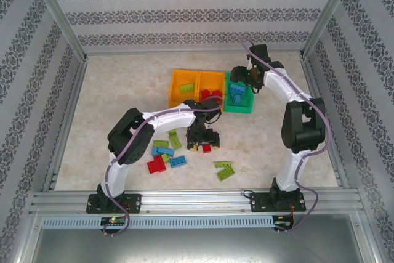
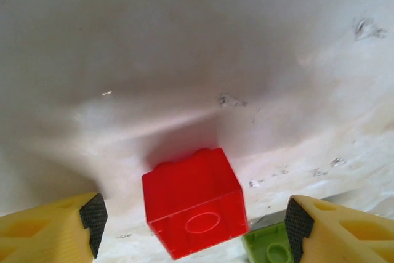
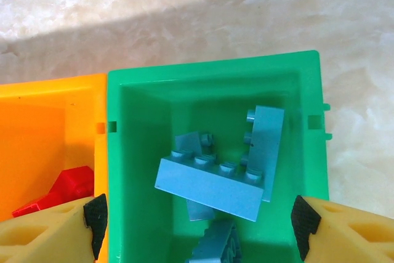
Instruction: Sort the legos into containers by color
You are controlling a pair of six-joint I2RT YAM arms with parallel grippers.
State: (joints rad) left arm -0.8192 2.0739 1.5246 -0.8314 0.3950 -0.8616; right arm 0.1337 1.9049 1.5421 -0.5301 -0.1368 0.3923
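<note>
Though partly sorted — blue legos [image 3: 215,180] in the green bin [image 3: 209,69] toward the table's [image 1: 111,103] far edge, red ones [image 3: 61,192] in an orange bin [image 3: 49,90] — still many loose legos [image 1: 166,152] near the front edge, with left gripper [image 2: 195,221] open around a red brick [image 2: 194,204], right gripper [image 3: 197,220] open above the green bin.

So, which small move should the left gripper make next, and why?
Probably close the left gripper on the red lego brick: it sits on the table between the open jaws, untouched, gaps on both sides. A green brick lies by one finger, so close gently.
</note>
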